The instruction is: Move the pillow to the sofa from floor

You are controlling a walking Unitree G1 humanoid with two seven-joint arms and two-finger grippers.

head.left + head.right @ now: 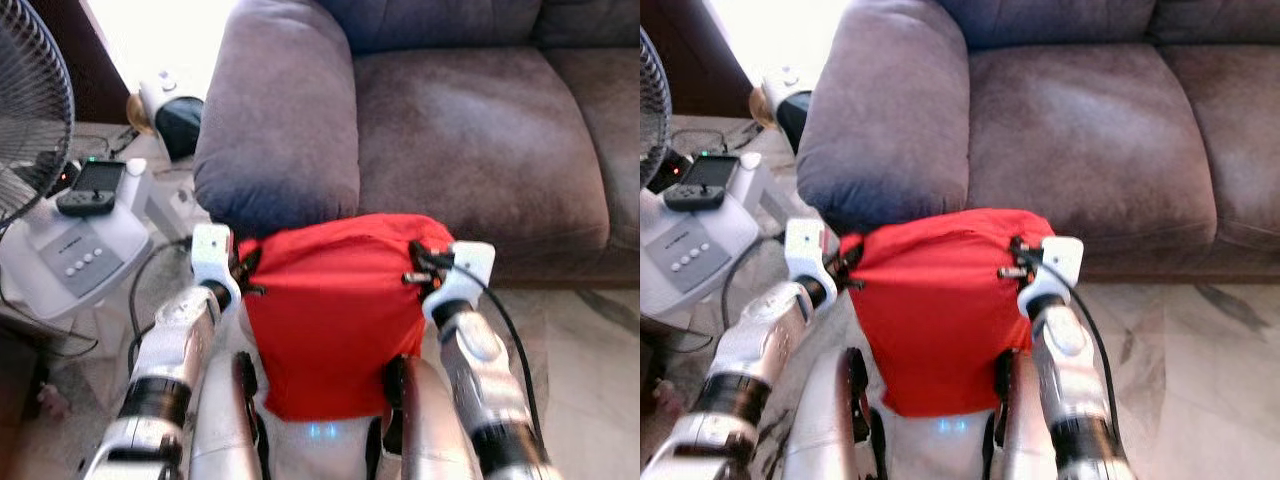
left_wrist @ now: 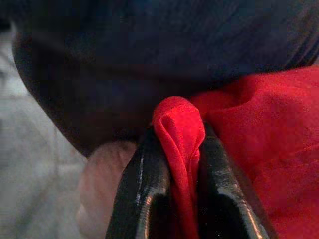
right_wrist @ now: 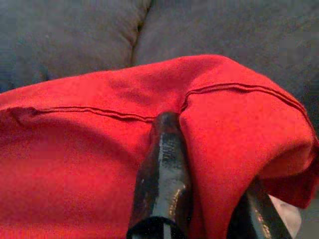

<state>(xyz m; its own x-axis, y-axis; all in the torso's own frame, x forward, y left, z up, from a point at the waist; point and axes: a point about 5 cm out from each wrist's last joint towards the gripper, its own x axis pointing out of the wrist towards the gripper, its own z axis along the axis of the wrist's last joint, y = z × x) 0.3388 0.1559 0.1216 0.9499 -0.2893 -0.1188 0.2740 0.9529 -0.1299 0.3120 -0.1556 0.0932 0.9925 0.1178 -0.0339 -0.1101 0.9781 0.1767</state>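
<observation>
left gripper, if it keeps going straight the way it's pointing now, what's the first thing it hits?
Most likely the sofa armrest. The left gripper is shut on a fold of the red pillow, and the dark armrest front looms directly beyond its fingertips. Depth is hard to judge.

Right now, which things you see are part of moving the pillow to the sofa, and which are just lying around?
Part of the job:
- red pillow, off the floor
- left gripper, shut on one corner
- right gripper, shut on the other side
- sofa, its seat just ahead

Lying about:
- fan
- white appliance carrying a black handheld device
- cables on the floor
</observation>
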